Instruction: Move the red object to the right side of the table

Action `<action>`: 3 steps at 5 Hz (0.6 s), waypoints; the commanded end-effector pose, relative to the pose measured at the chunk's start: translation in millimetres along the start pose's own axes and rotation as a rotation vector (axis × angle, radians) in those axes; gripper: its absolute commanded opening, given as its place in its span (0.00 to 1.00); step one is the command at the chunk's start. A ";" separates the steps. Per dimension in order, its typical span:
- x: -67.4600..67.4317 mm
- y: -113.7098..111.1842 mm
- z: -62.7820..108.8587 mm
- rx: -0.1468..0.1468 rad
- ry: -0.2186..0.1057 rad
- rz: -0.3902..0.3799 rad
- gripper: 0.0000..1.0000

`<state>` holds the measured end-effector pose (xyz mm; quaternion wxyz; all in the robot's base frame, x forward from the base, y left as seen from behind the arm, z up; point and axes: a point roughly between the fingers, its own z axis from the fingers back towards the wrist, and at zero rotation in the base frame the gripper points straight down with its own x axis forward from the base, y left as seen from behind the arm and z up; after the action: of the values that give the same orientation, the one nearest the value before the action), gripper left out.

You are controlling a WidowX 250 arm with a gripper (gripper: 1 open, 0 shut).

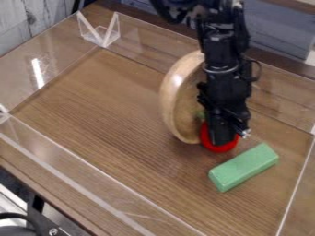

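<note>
The red object (222,141) shows as a glossy red lump low over the table (105,120), right of centre. My gripper (223,132) points straight down from the black arm and is shut on the red object. The lump's underside is close to the wood; whether it touches is unclear. Its green top shows just left of the fingers.
A wooden bowl (181,92) stands tipped on its rim, leaning against the arm's left side. A green rectangular block (242,166) lies just in front and to the right of the gripper. Clear acrylic walls (74,180) edge the tabletop. A clear stand (99,29) sits back left.
</note>
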<state>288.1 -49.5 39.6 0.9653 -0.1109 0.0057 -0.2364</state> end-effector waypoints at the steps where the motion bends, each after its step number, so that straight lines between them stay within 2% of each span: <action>1: 5.8 8.7 11.2 0.031 -0.058 0.046 0.00; 3: 4.6 15.4 -4.4 0.029 -0.062 0.140 0.00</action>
<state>297.7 -46.1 29.9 0.9788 -0.1058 -0.0161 -0.1749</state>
